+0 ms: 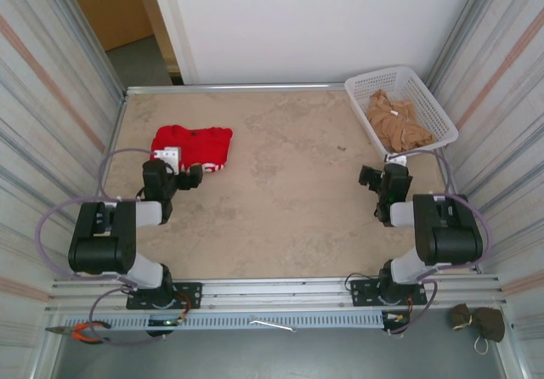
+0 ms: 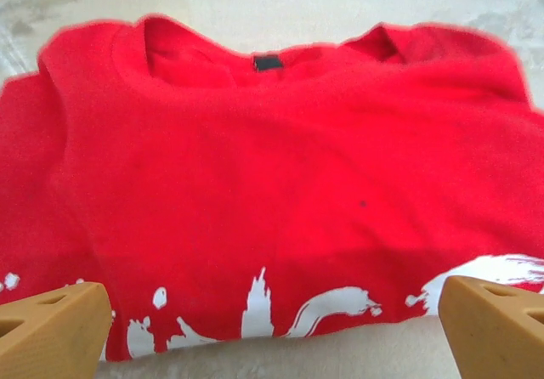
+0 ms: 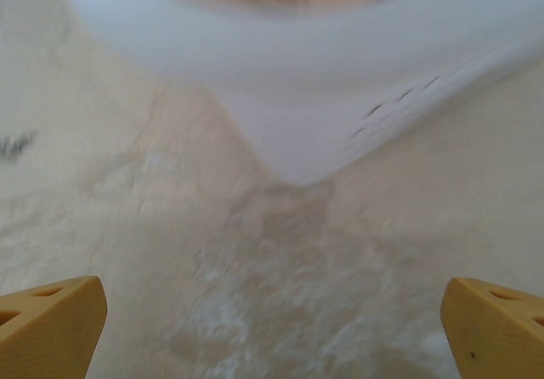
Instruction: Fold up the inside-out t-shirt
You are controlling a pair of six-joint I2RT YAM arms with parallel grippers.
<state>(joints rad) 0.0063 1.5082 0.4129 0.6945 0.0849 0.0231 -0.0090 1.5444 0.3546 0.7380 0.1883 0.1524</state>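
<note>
On the table (image 1: pixel 280 213) we find the t-shirt (image 1: pixel 194 145) near the far left corner, the basket (image 1: pixel 387 76), cloth (image 1: pixel 397 122) inside, far right.

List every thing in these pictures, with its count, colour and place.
Bright red cotton t-shirt with white print: one, red, far left of table.
White plastic lattice basket: one, white, far right corner.
Tan-beige crumpled cloth: one, tan, inside the basket.
Orange-handled pliers: one, orange, near-left rail.
Beige stone-patterned table: one, beige, centre.
Left claw: one, yellow-tan fingers, open, at the t-shirt's near edge.
Right claw: one, yellow-tan fingers, open, facing the basket.
</note>
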